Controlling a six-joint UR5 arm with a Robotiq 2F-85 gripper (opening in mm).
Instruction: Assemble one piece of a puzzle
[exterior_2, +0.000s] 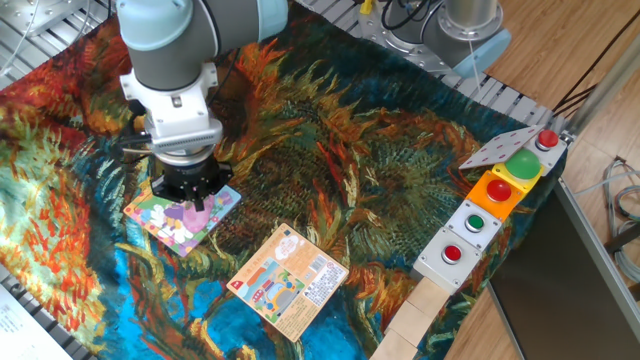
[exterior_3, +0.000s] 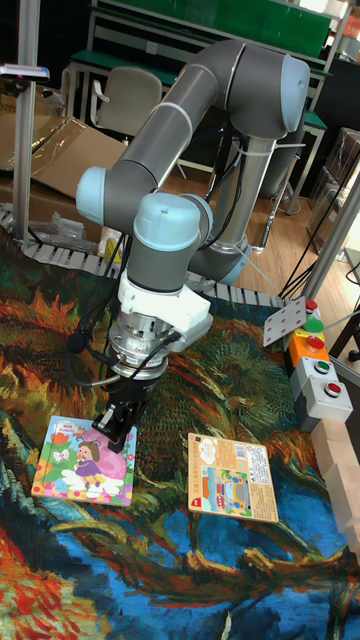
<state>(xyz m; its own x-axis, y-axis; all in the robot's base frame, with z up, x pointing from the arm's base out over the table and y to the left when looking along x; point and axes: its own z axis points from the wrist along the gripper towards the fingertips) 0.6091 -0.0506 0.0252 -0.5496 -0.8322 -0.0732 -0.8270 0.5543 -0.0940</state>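
The gripper (exterior_3: 117, 424) hangs straight down over the puzzle (exterior_3: 83, 471), its jaws pointing at the board's right-hand corner nearest the arm. The dark fingers (exterior_2: 196, 190) sit close together, but whether they pinch anything cannot be told from either view. Just under the jaws, on the puzzle, a small pink-lilac patch shows that may be the piece (exterior_2: 193, 212); I cannot tell whether it is held, touching or already lying in the board.

The puzzle lies flat on the table (exterior_2: 380, 170), which is covered by a cloth painted in orange, blue and dark swirls. In the tall fixed view the puzzle shows a cartoon girl in purple and pink with a light-blue edge.

To the right of the puzzle, well apart from it, lies an orange-peach printed card (exterior_2: 289, 279); its print is too small to read. Farther right of the puzzle, at the table's edge, stands a row of button boxes (exterior_2: 497, 204) with red and green buttons
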